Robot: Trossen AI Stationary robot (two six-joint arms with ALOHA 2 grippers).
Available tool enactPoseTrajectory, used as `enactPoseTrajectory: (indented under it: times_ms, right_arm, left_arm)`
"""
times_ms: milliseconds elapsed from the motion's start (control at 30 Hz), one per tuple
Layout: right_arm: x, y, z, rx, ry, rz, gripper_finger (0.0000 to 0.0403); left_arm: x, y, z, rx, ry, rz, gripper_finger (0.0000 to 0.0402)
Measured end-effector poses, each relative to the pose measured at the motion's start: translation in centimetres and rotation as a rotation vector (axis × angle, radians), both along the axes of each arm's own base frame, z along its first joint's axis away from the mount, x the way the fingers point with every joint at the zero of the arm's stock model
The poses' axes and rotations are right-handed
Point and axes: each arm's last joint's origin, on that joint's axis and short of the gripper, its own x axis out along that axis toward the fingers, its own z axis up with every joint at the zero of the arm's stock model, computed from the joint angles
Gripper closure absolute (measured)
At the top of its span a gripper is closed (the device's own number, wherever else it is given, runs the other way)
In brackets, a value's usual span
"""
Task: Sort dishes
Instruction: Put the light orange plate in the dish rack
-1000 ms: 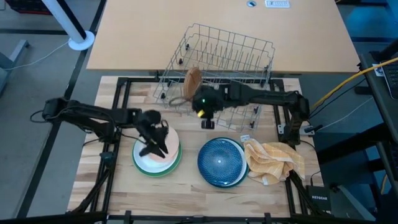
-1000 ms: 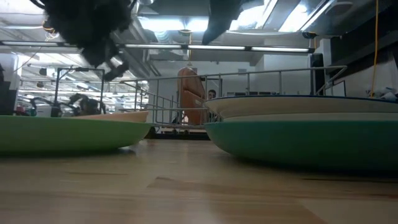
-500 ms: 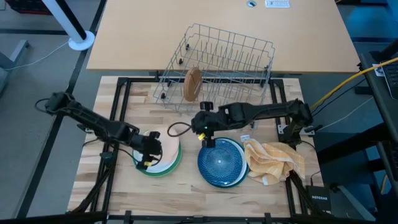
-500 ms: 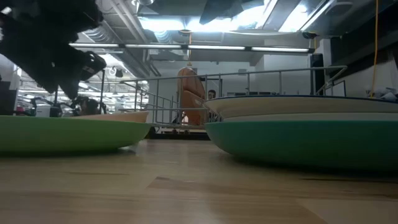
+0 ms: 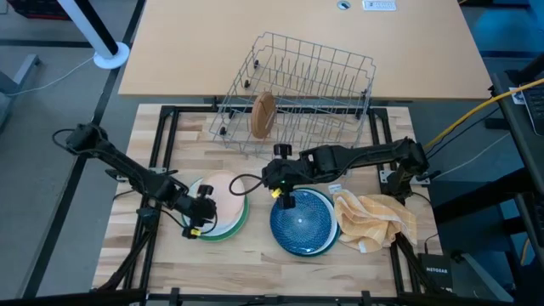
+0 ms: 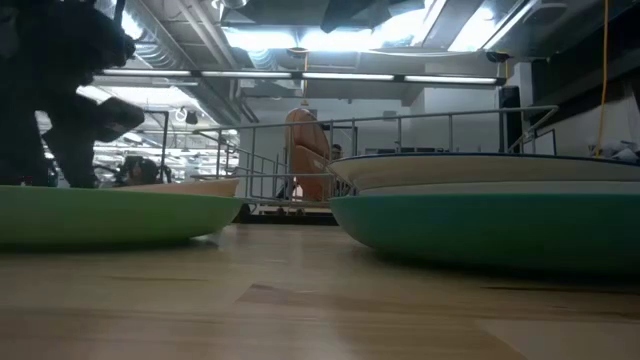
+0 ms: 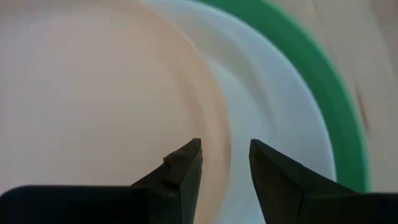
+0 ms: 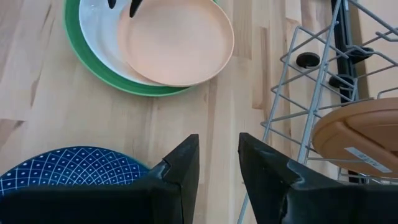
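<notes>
We judge step: picking the tan plate (image 5: pixel 223 194) off the white plate (image 7: pixel 267 124), left stack. Left gripper (image 7: pixel 225 163) part open, empty, straddling its rim. Right gripper (image 8: pixel 214 157) part open, empty, above blue plate (image 5: pixel 299 221). Next: close, lift toward rack (image 5: pixel 297 93).

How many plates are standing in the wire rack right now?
1. A single brown plate stands on edge in the grey wire rack. The other plates sit in two stacks on the table, outside the rack.
</notes>
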Motion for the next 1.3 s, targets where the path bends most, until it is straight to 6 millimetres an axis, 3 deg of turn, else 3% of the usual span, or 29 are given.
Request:
enactPoseTrajectory:
  times_ms: [200, 433, 533, 700, 900, 1033, 1300]
  right_arm:
    - [0.0, 0.0, 0.0, -0.001, 0.0, 0.0, 0.0286]
    - [0.0, 0.0, 0.0, -0.001, 0.0, 0.0, 0.0286]
    - [0.0, 0.0, 0.0, -0.004, -0.001, -0.002, 0.0286]
    - [0.0, 0.0, 0.0, -0.008, -0.001, -0.005, 0.0286]
    - [0.0, 0.0, 0.0, -0.01, -0.001, -0.003, 0.0286]
    - [0.0, -0.2, 0.0, -0.051, -0.005, -0.021, 0.0286]
    - [-0.6, -0.7, 1.4, -0.214, -0.03, -0.081, 0.0286]
  left_arm:
    - [0.3, -0.6, -1.8, 0.099, 0.056, -0.021, 0.0277]
    - [0.9, -0.8, -2.3, 0.158, 0.013, 0.009, 0.028]
    - [1.0, -0.8, -2.2, 0.149, 0.0, 0.009, 0.0306]
    - [1.1, -0.9, -2.2, 0.14, -0.007, 0.01, 0.0382]
    - [1.2, -0.9, -2.1, 0.123, -0.009, 0.053, 0.039]
    - [1.9, -1.4, -0.8, 0.083, -0.044, 0.056, 0.0396]
    - [2.5, -1.8, 4.6, -0.003, -0.168, 0.053, 0.0399]
